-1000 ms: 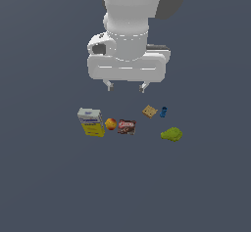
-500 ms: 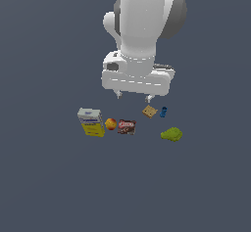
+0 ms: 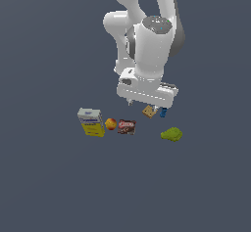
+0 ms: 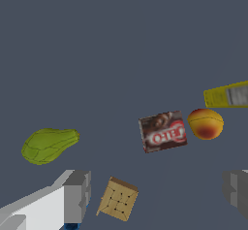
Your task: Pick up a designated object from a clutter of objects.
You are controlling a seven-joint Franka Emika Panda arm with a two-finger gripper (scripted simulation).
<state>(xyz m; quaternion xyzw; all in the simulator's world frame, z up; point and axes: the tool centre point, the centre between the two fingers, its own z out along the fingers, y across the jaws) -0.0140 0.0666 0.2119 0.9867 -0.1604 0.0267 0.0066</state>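
The designated tan square block (image 3: pixel 148 111) lies flat on the grey floor, with thin dark grid markings in the wrist view (image 4: pixel 117 198). My gripper (image 3: pixel 143 105) hangs open just above it; the hand partly hides it in the exterior view. In the wrist view the gripper (image 4: pixel 157 195) is open and empty. The block sits between the fingers (image 4: pixel 77 195), nearer one of them than the other. The rest of the clutter lies around the block. The small blue piece (image 3: pixel 163 112) lies right beside the block.
A dark brown-red packet (image 3: pixel 127 127) (image 4: pixel 163 131), an orange-red fruit (image 3: pixel 111 124) (image 4: pixel 206 123) and a yellow-and-white box (image 3: pixel 91 122) (image 4: pixel 227 95) lie in a row toward the exterior view's left. A lime-green lump (image 3: pixel 171 134) (image 4: pixel 48 145) lies toward its right.
The arm has come down and shifted toward the exterior view's right, so the open gripper now hangs just over the tan block. The objects have not moved.
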